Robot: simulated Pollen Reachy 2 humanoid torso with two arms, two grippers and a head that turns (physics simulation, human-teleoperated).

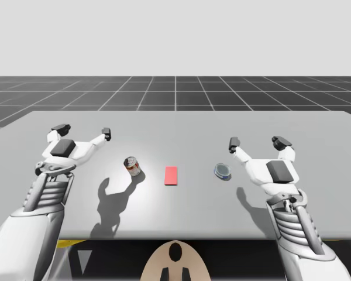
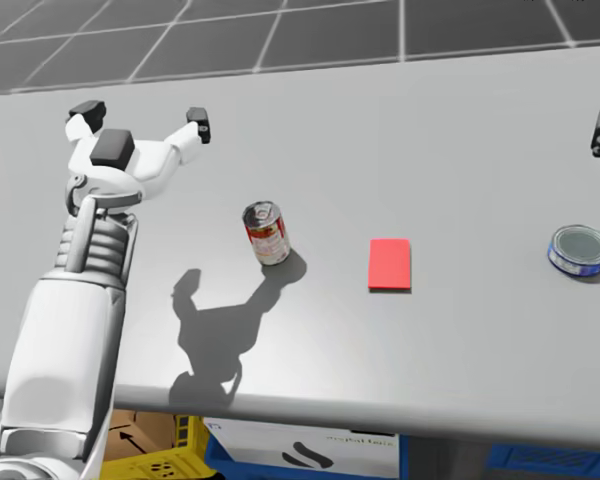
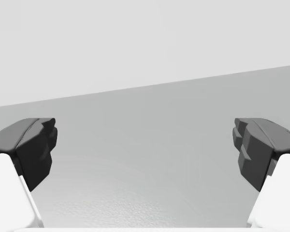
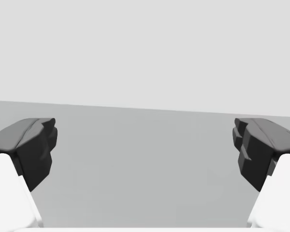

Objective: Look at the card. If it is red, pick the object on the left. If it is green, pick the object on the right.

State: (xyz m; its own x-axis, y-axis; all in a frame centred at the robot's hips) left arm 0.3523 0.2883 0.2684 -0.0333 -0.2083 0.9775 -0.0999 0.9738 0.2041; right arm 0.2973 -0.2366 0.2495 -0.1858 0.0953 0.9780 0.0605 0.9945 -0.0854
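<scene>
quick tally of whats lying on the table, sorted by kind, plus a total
cans: 2, the upright red and white can and the flat blue can
cards: 1, the red card
total: 3

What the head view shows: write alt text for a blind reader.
A red card lies on the grey table between an upright red-and-white can at its left and a low blue can at its right. My left gripper is open.
</scene>
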